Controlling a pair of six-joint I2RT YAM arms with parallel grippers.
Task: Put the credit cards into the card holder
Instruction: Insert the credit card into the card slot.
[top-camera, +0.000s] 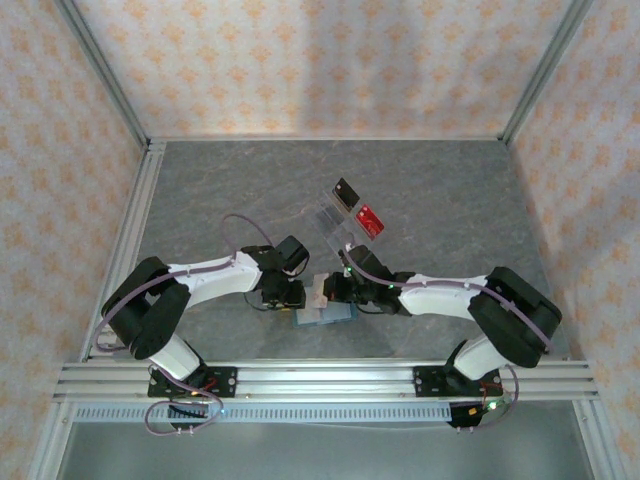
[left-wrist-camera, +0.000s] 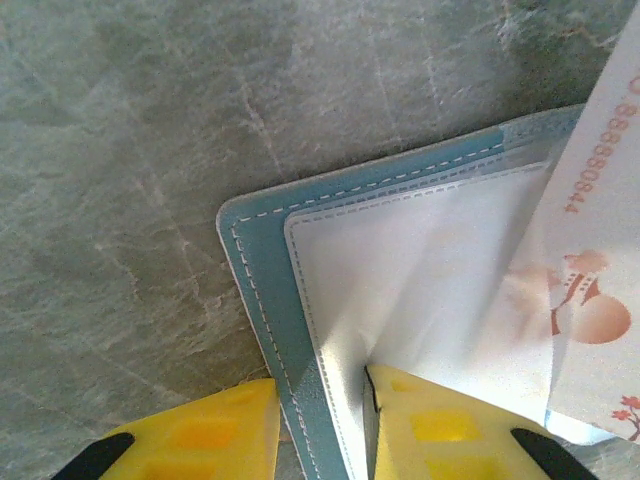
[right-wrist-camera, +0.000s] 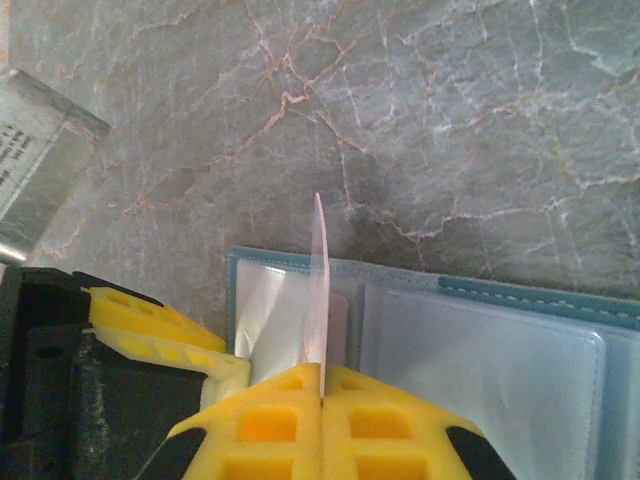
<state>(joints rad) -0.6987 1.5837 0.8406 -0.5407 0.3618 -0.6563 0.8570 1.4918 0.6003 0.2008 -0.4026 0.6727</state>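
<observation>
1. Grey table (top-camera: 200, 200): work gathered at the near middle, just ahead of both arm bases, within easy reach of each.
2. Card holder (top-camera: 325, 320): lying opened flat at that near middle, clear pockets facing up, ready for loading from above.
3. Clear rack (top-camera: 333, 222): farther back and slightly right, well apart from the holder.
4. Black card (top-camera: 346, 193) and red card (top-camera: 370, 221): just beside the rack, black at its far end, red on its right. Neither pocketed yet, so most of the task judged outstanding.
5. Pale card (left-wrist-camera: 590, 200) with pinkish markings and printed digits: held on edge over the holder's left part, thin side leading, suited to slipping into a slot. Hard to tell whether its lower edge sits inside a pocket.
6. Left gripper (left-wrist-camera: 315, 400): narrowed to a slim gap around the holder's left edge and a clear sleeve, pinching them, likely to steady the holder and lift a pocket mouth.
7. Right gripper (right-wrist-camera: 322, 385): fingers pressed fully together on the pale card's near edge, gripping it upright.
</observation>
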